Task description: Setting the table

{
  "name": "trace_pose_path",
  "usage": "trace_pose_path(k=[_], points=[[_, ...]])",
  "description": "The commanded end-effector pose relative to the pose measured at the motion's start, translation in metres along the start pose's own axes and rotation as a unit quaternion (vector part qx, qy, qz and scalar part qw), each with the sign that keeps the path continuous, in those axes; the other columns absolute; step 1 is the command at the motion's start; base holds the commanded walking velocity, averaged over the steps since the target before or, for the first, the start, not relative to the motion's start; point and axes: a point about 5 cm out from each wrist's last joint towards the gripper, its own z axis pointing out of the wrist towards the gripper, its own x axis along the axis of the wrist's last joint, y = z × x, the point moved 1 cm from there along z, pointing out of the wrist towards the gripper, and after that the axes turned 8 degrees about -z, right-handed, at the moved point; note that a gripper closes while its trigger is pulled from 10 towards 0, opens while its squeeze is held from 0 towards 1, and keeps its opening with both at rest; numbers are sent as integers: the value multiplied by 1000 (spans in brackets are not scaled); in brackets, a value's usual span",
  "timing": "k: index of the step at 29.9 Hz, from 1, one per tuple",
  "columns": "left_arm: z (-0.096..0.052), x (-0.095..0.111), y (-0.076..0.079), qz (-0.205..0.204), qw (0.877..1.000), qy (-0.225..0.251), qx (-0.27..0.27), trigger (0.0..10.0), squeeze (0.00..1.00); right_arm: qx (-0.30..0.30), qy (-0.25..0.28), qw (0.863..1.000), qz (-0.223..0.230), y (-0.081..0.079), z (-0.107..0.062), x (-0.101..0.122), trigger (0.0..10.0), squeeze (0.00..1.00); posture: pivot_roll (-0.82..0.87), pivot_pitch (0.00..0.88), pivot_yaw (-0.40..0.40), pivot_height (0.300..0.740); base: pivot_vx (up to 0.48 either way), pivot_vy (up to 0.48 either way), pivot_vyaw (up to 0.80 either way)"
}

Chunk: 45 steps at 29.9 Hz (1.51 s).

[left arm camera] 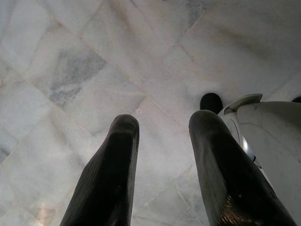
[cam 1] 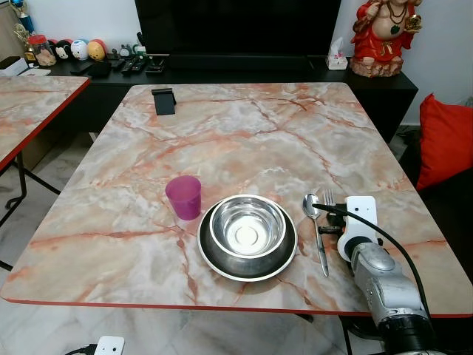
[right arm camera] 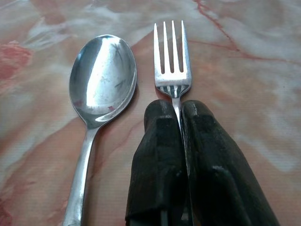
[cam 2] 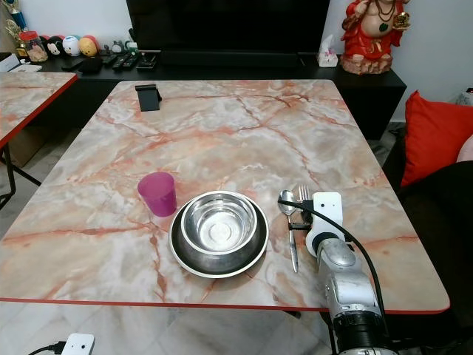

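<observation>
A place setting is laid near the front edge of the marble table [cam 1: 244, 126]: a steel bowl [cam 1: 247, 225] is nested on a dark plate [cam 1: 247, 259], with a pink cup [cam 1: 184, 197] just beside the plate on the robot's left, where a drink would be reached easily. A spoon [cam 1: 315, 222] is laid just to the right of the plate, bowl end pointing away from the robot.

The fork [right arm camera: 172, 56] is pinched at its neck by the right gripper [right arm camera: 178, 110], fingers closed tight around the stem with only the tines sticking out ahead. The fork is held parallel to the spoon and just beside it, tines pointing the same way, so the cutlery is lined up as a pair. The tines appear to be at or just above the table surface; contact cannot be confirmed from this angle. The step is judged to be the placing of the fork, with release not yet done.

The left gripper [left arm camera: 162, 141] is hung idle over the pale floor [left arm camera: 70, 70], fingers spread apart, nothing held.
</observation>
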Motion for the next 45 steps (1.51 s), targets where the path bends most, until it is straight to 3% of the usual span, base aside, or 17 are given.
trace_pose_path(k=[1,3,29,35,36,37,45], points=[[0,0,-3,6,1000,-2,3,10000,0,5,-6,1000,2,-4,1,-2,10000,0,-11,0,18,711,0,0,0],[0,0,-3,6,1000,-2,3,10000,0,4,-6,1000,2,-4,1,-3,10000,86,-11,0,18,711,0,0,0],[0,1,-3,9,1000,-1,3,10000,0,5,-9,1000,0,-8,2,-2,10000,102,-10,0,20,711,0,0,0],[0,1,-3,10,1000,-2,3,10000,0,5,-8,1000,0,-8,2,-1,10000,192,-11,0,21,711,0,0,0],[0,1,-3,10,1000,-2,3,10000,0,4,-7,1000,0,-8,2,-1,10000,424,-11,0,21,711,0,0,0],[0,1,-3,10,1000,-2,3,10000,0,4,-7,1000,0,-8,2,-1,10000,478,-11,0,21,711,0,0,0],[0,1,-3,11,1000,-1,3,10000,0,4,-8,1000,-1,-8,3,-1,10000,463,-11,0,21,711,0,0,0]])
